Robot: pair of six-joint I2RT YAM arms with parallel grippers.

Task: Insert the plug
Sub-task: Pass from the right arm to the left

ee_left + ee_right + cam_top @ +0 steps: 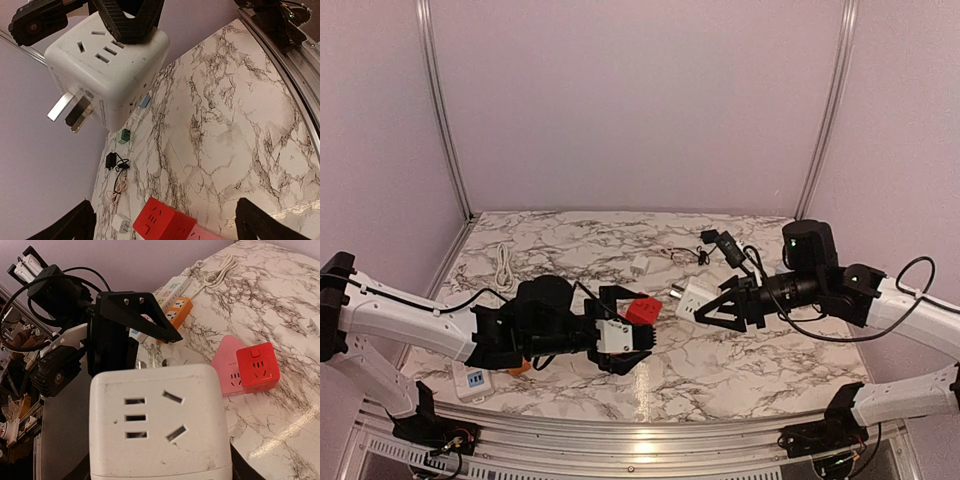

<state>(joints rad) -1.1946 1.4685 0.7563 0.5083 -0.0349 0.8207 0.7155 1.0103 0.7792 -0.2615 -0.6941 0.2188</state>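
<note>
- White cube plug adaptor (107,65): hard white plastic, lightly scuffed, with rounded edges. Flat metal prongs (70,110) on one face, narrow slot sockets on the others. Round marking beside the prongs, too small to read. Clamped between the black fingers of the right gripper (708,305), held up off the table, prongs turned toward the red cube socket.
- Red cube socket (255,367): glossy red plastic with soft corners and slot openings on its face. Small embossed mark above the slots, unreadable. Touching a pale pink block (225,365) of the same rounded shape. Close to the left gripper but not gripped.
- Left gripper (638,330): angular black fingers, matte, spread wide, holding nothing.
- Table (740,370): white marble pattern with grey veining, shiny, with glare patches.
- White power strip (172,287) and orange power strip (177,310): long plastic bars lying side by side near the left arm. Lettering not legible.
- White cable (220,267): smooth, looped in a flat bundle.
- Black adaptor (720,243): small, with a thin trailing wire, at the far side of the table.
- Small white adaptor (640,265): blocky, lying alone.
- Frame rail (620,445): brushed aluminium, ribbed.
</note>
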